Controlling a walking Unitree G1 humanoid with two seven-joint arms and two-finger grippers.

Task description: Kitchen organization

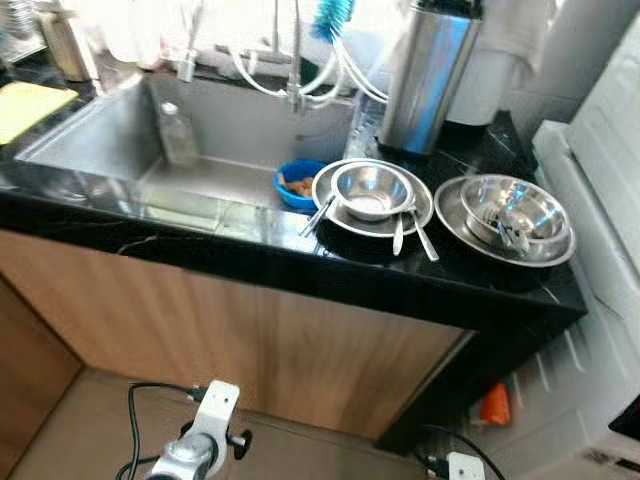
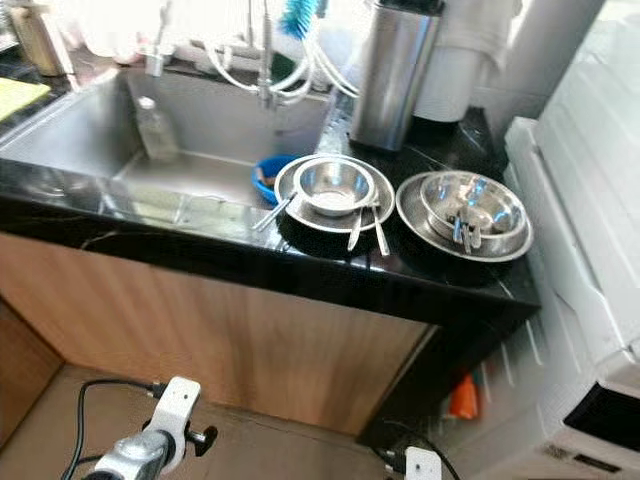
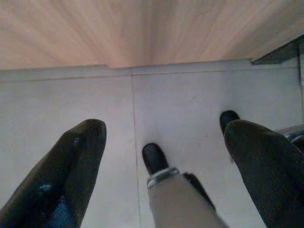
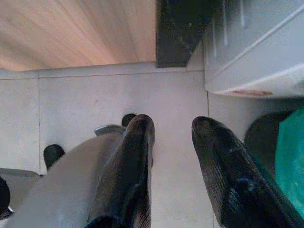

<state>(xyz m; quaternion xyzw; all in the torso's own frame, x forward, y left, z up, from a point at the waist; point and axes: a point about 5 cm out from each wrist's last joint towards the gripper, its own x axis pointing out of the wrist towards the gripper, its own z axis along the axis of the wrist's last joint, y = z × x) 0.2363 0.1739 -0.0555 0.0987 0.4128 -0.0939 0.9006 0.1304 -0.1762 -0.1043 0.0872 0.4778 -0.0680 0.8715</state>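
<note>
Low by the floor, left gripper and right gripper hanging idle, jaws parted, holding nothing. On the table beside the sink: untouched steel bowls with spoons. Organization seemingly not begun.

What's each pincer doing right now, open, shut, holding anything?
Left pincer: open, holding nothing, hanging over the floor.
Right pincer: open, holding nothing, hanging over the floor.
</note>
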